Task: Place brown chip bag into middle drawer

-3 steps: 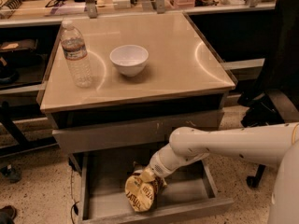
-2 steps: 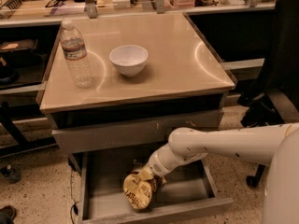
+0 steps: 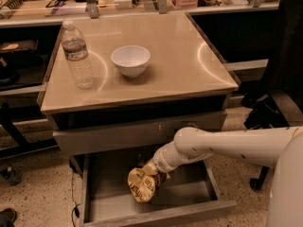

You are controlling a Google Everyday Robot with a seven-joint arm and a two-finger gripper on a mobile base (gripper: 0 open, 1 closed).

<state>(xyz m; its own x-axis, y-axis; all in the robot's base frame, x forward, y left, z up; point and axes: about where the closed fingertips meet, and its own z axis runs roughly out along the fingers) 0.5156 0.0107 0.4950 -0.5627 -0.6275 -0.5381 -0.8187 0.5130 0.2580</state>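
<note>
We see the brown chip bag [image 3: 142, 187] inside the open middle drawer [image 3: 189, 195], left of its centre. The bag's long axis tilts from 1 o'clock, where its crimped top meets the gripper [image 3: 155, 170], down to 7 o'clock. The gripper appears clamped on that top end, though the bag covers much of it. Dark letters run along the bag's yellow band, but we cannot read them. Nor can we tell whether the bag touches the drawer floor. The water bottle [image 3: 78, 56] beside the white bowl [image 3: 131, 60] carries an illegible label. The white arm [image 3: 236, 145] is cut off at 3 o'clock.
</note>
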